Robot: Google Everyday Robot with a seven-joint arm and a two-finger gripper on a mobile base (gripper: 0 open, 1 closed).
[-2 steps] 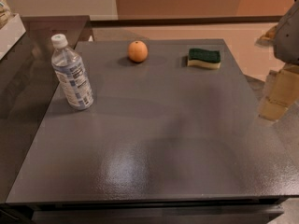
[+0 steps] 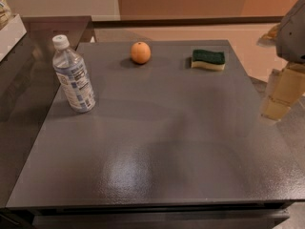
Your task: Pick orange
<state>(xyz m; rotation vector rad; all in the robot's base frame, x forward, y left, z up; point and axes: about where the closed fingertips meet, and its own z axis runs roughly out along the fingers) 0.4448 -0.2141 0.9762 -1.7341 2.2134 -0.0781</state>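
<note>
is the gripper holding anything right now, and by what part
Nothing is held. The gripper hangs at the right edge of the table, apart from everything, and the orange sits on the far side.

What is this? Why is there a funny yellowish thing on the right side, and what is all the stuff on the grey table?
This is what a robot sees. The robot has a base that drives around and one arm. At the end of the arm is a gripper, a kind of hand with two fingers. That is the pale yellowish thing by the table's right edge. There is one picture, from one camera that looks down on the grey table. Where the camera is fixed, I cannot say. On the table are a water bottle standing on the left, an orange at the back, and a green and yellow sponge to the right of the orange. The robot's job is to pick up the orange. The gripper is far from it and touches none of the things.
</note>
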